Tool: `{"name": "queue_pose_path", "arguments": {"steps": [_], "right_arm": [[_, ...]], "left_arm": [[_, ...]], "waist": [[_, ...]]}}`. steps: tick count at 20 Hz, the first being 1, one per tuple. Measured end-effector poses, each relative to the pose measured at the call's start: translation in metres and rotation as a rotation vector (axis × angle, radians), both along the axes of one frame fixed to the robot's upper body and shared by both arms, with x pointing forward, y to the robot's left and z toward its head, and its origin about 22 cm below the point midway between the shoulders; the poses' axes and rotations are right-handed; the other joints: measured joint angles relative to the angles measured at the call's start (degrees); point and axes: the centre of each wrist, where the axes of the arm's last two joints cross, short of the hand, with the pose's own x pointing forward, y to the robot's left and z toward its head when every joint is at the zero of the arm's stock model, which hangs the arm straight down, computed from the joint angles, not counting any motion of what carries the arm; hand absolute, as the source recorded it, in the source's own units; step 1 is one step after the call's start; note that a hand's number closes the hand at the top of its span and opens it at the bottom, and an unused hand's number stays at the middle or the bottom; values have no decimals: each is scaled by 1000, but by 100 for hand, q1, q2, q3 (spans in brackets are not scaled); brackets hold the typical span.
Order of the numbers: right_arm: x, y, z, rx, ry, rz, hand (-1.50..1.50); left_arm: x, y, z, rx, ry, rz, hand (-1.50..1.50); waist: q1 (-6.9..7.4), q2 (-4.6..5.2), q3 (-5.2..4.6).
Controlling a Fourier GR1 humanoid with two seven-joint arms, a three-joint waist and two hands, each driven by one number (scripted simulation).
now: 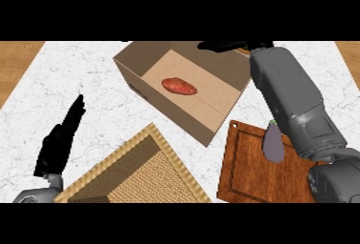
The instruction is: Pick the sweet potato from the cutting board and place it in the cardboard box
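Head view, looking steeply down on a white marbled worktop (pixel 91 71). Near the top centre sits an open cardboard box (pixel 211 112), turned at an angle. The sweet potato (pixel 179 86), reddish-orange and oval, lies on the box's floor toward its left side, touching no hand.

Below and to the right of the box is a dark wooden cutting board (pixel 246 171). No sweet potato lies on it. A slim purple eggplant (pixel 273 143) rests near the board's upper right edge, partly beside the right forearm.

At the bottom centre is a woven basket (pixel 151 176) with a pale rim, just beside the box's lower corner.

The right forearm runs up the right side of the view, and the right hand (pixel 224 46) shows at the top edge, just beyond the box's far right corner. Its fingers look stretched out and hold nothing, though part of it is cut off by the frame.

The left hand (pixel 62 138) rests at the left, fingers straight and pointing up, released, well apart from the box.

Judging by this, the placing appears done: the sweet potato is inside the box and let go. All that seems left is bringing the right arm clear.
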Motion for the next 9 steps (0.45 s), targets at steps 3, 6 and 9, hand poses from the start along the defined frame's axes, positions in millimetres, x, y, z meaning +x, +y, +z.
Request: {"name": "queue_pose_path", "arguments": {"steps": [3,6,9], "right_arm": [[2,-42,6,37,-8,-32,-150],[-1,-94,8,57,-10,-74,-150],[-10,-144,9,55,-17,-92,-150]], "left_arm": [[-2,2,0,5,-2,4,0],[-2,1,-2,6,-6,11,0],[-2,-2,1,5,-10,6,0]], "waist": [[1,5,-8],[-51,12,10],[-38,39,28]]}}
